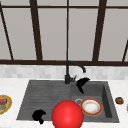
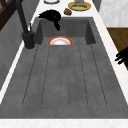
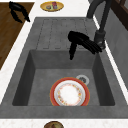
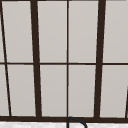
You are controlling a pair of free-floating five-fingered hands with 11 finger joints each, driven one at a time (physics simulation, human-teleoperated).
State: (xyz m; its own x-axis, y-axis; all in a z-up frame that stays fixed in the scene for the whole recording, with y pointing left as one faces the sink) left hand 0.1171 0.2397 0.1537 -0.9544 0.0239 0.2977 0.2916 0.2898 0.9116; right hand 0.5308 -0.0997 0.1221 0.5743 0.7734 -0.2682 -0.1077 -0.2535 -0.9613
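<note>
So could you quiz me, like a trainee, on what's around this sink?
1. True or false: the plate lies in the sink's deep basin.
2. Which hand hangs nearest the tap? A left hand B right hand
3. Fill in: the red ball shows in the front view between the left hand and the ____.

Key: 1 true. 2 B. 3 plate.

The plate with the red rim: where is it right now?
The plate lies flat on the basin floor at the sink's right, beside the drain, below the right hand.
</note>
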